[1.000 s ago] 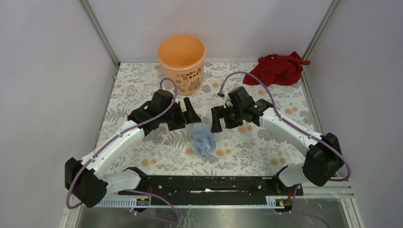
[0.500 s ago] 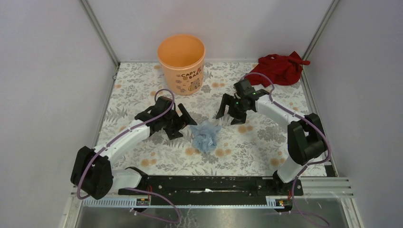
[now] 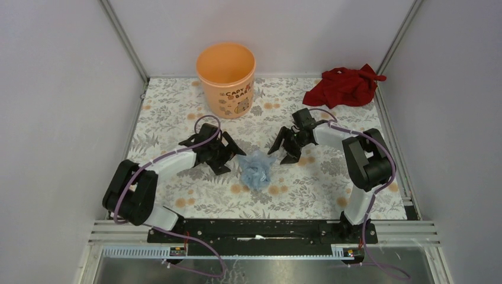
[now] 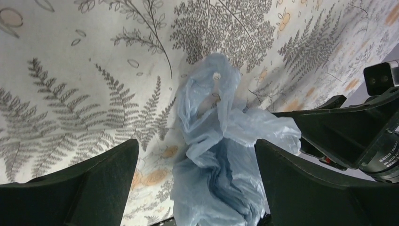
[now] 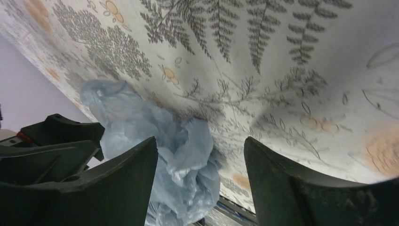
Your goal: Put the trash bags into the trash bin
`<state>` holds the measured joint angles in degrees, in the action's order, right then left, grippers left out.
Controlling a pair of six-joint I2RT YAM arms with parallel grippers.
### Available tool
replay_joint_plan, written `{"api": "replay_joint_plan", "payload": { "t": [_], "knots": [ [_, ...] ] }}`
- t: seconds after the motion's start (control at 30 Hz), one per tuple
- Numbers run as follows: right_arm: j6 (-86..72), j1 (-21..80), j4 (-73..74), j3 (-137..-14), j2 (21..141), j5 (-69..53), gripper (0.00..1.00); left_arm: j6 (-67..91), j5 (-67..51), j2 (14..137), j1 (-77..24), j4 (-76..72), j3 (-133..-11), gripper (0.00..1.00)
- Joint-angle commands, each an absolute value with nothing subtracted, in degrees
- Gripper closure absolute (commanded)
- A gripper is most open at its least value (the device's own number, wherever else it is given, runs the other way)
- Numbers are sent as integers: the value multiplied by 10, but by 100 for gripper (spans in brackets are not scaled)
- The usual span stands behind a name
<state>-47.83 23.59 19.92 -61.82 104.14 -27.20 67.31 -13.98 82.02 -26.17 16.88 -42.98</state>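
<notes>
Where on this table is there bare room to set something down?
Bare tabletop lies between the orange bucket and red cloth, and on the near side of the blue bag. The middle is crowded: left gripper and right gripper, both open, flank the bag.

The trash bag (image 4: 221, 160) is being cut off at 6 o'clock in the left wrist view; in the right wrist view its 7 o'clock side is being covered by a finger (image 5: 94, 188) of the right gripper (image 5: 200, 141).
</notes>
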Motion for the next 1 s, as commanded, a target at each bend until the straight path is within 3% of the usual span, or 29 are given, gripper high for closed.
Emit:
{"api": "replay_joint_plan", "payload": {
  "t": [0.0, 0.13, 0.2, 0.27, 0.33, 0.4, 0.43, 0.67, 0.77, 0.87, 0.97],
  "knots": [
    [-530, 242, 82, -591, 1060, -320, 30, 675, -113, 845, -262, 92, -436, 1],
    [-536, 253, 24, -564, 1056, -325, 34, 682, -108, 833, -264, 29, -399, 1],
    [-541, 253, -12, -548, 1057, -327, 42, 677, -115, 833, -267, 3, -383, 1],
    [-543, 254, -50, -534, 1060, -337, 56, 663, -130, 851, -270, -22, -380, 1],
    [-532, 256, -81, -529, 1057, -347, 79, 644, -143, 874, -269, -37, -388, 3],
    [-497, 258, -79, -535, 1039, -351, 96, 626, -145, 883, -271, -62, -391, 13],
    [-476, 258, -72, -536, 1022, -352, 100, 618, -141, 882, -272, -72, -389, 18],
    [-325, 263, 32, -508, 852, -319, 100, 533, -173, 841, -264, -140, -385, 84],
    [-274, 262, 119, -512, 796, -248, 100, 483, -163, 766, -260, -111, -390, 100],
    [-250, 262, 169, -512, 738, -164, 100, 419, -117, 668, -252, -33, -411, 100],
    [-235, 262, 178, -521, 686, -159, 100, 360, -84, 575, -248, 25, -444, 100]
  ]
}}
